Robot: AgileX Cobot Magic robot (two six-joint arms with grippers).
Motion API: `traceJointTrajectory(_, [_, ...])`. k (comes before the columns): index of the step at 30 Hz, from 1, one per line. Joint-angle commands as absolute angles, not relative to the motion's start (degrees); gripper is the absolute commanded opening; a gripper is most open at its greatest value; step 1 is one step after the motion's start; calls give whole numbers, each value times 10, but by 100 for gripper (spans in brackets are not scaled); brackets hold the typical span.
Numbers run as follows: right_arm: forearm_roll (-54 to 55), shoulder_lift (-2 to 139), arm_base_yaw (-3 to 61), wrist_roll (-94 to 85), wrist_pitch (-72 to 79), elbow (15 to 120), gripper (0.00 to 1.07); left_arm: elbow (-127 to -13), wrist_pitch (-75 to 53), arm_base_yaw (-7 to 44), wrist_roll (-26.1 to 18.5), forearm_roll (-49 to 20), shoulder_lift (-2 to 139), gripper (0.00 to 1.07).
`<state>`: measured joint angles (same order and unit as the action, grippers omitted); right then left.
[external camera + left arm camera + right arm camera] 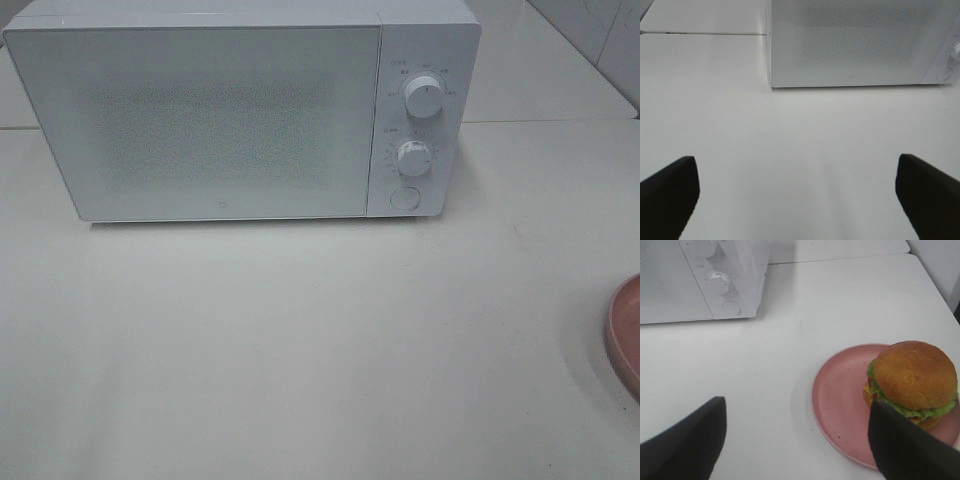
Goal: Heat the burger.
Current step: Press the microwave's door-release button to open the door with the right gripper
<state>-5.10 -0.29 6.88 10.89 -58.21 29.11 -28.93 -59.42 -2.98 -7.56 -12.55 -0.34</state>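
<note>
burger [914, 380]: sits upright on the pink plate [840, 405], toward one side of it, layers stacked. Only my R wrist cam shows it. From the high cam I get just the plate's rim at the right edge of the table [300, 350].
microwave [240, 110]: at back of table, door [190, 130] shut, facing me, well apart from the plate.
controls: upper knob [425, 97], lower knob [413, 157] and round button [404, 197] below them, all on the panel right of the door. Button is prob the door release, tho I can't confirm.
L gripper [796, 172]: spread wide, nothing btwn its fingers, over bare table in front of the door. I read that as staged for door work.
R gripper [797, 412]: also spread, nothing held. Plate & burger lie just beyond one finger, so it's on the food side, ready to pick.
step: I judge the task at its start. Door needs opening first, then burger goes in.
risk: tall burger may topple or squash if I pinch the bun. Lifting by the plate rim looks safer.
</note>
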Motion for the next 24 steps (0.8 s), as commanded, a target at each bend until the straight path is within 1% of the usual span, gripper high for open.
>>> traceJointTrajectory(1, [-53, -17, 68, 113, -577, 290, 75, -289, -591, -31, -72, -130, -15, 100])
traceJointTrajectory(17, [-53, -15, 68, 114, -575, 298, 75, -289, -591, -31, -72, -130, -15, 100])
traceJointTrajectory(24, [-53, 52, 68, 115, -556, 315, 75, -289, -591, -31, -72, -130, -15, 100])
